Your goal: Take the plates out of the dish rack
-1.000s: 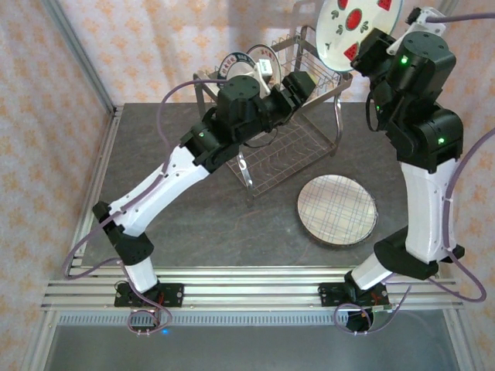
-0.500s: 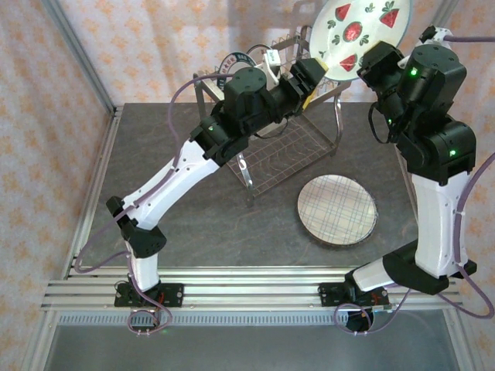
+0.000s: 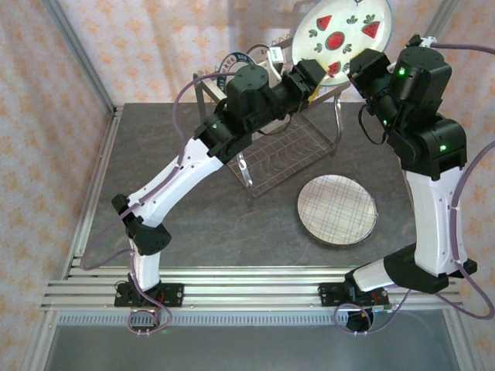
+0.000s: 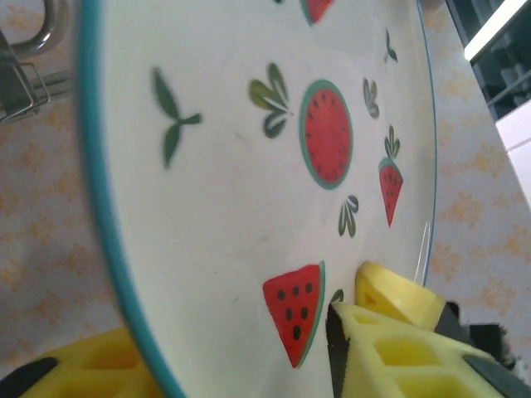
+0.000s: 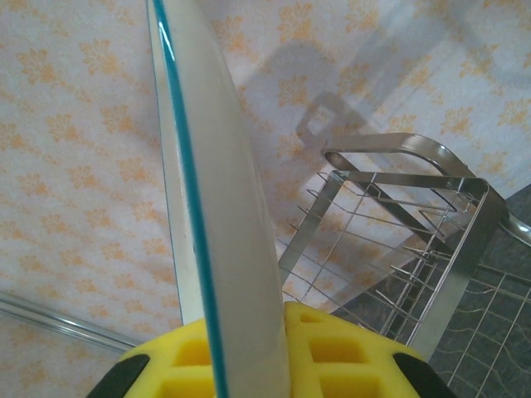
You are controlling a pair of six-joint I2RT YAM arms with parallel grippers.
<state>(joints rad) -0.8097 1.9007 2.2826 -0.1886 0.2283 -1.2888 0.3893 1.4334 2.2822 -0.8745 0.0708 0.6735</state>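
Watermelon plate (image 3: 340, 31) (image 4: 232, 207) (image 5: 216, 207): white, teal rim, held in the air above the dish rack (image 3: 282, 154) (image 5: 398, 240), face tilted toward the top camera.

Right gripper (image 3: 354, 66) (image 5: 241, 356): yellow pads clamped on the plate's lower rim, plate edge-on between them.

Left gripper (image 3: 309, 77) (image 4: 232, 365): fingers straddle the lower-left rim, one behind, one in front. They do not press it yet.

Lettered-rim plate (image 3: 232, 63): upright in the rack's upper tier, left end.

Plaid plate (image 3: 337, 209): flat on the bench (image 3: 193, 224), near the rack's right front.
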